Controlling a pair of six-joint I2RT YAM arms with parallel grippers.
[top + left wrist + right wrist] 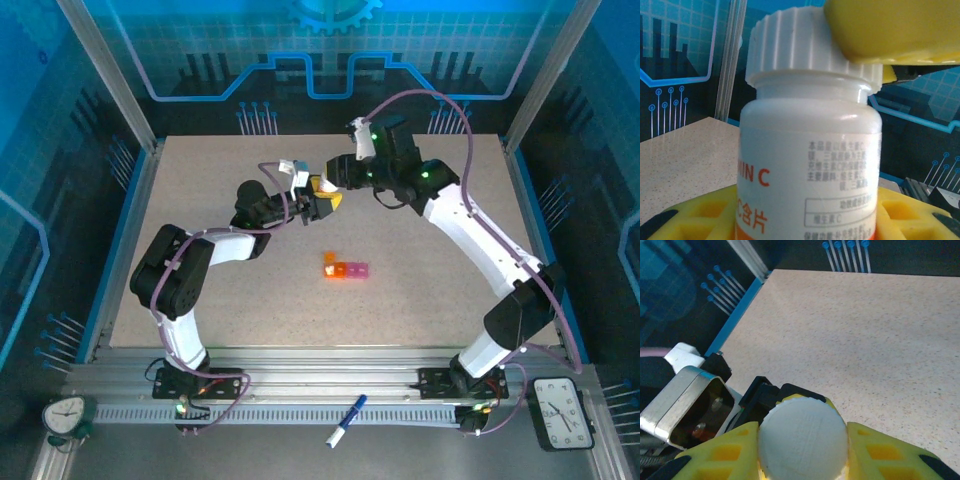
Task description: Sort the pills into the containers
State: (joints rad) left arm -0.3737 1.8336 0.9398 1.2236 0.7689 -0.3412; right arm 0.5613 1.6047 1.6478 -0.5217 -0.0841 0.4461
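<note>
A white pill bottle [810,150] with orange lettering stands upright between the yellow fingers [695,220] of my left gripper [805,220], which is shut on its body. The bottle is held above the table's middle back. My right gripper [802,450] comes from above, and its yellow fingers [725,455] press both sides of the ribbed white cap [802,437]. The two grippers meet at the bottle [322,190]. The containers [345,269], a short orange and pink strip of cells, lie on the table in front of them. The pills are hidden.
The speckled beige table [402,224] is bounded by blue rails and glass walls. A blue and white pen [345,420] lies on the near metal frame. Two small clocks [65,413] [562,412] sit at the front corners.
</note>
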